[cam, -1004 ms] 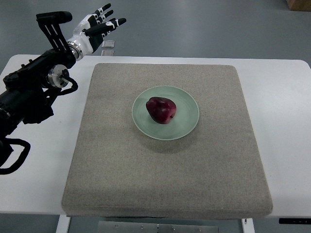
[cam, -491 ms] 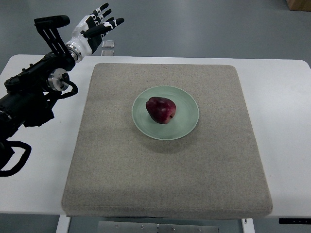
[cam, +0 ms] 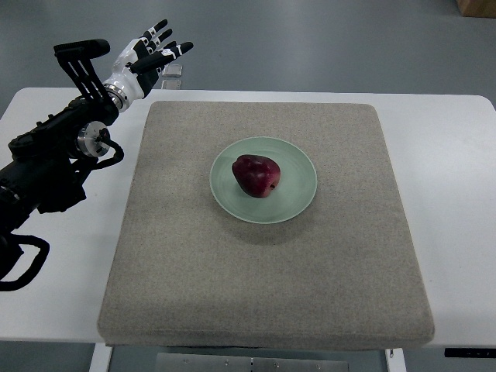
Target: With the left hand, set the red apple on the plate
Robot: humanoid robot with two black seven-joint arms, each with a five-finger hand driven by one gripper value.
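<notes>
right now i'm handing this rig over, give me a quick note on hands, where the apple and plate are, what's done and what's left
Left hand: open, fingers spread, holding nothing, raised at the far left corner of the table, well clear of the plate.
Right hand: not in view.
Red apple: lying on the green plate, slightly left of its middle.
Plate: sits near the centre of the grey mat.
Done: the apple is on the plate and released.
Left: nothing on the placement itself; probably only bringing the left arm to rest.

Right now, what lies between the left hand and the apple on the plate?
Top view: only bare mat and the plate rim separate the open left hand from the red apple.
</notes>
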